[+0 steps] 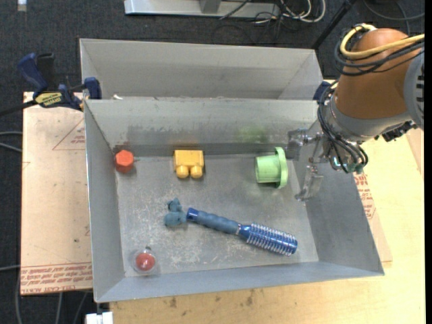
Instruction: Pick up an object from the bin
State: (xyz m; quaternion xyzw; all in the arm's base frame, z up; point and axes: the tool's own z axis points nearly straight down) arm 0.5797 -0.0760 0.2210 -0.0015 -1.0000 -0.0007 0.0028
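The jaws hung just right of the green cup (271, 169), which lay on its side at the bin's (202, 117) far right; whether open or closed, I could not tell.

- Grey all round on the bin (104, 201), dull metal, floor scuffed paler.
- Orange-red on the small cylinder (124, 160).
- Plain yellow for the block (188, 163).
- Bright green, that spool (271, 168).
- The brush (233, 229): blue handle, darker teal-grey end, blue head flecked white.
- Red ball (144, 261), with a pale shine.
- Orange-brown arm cover (374, 73).
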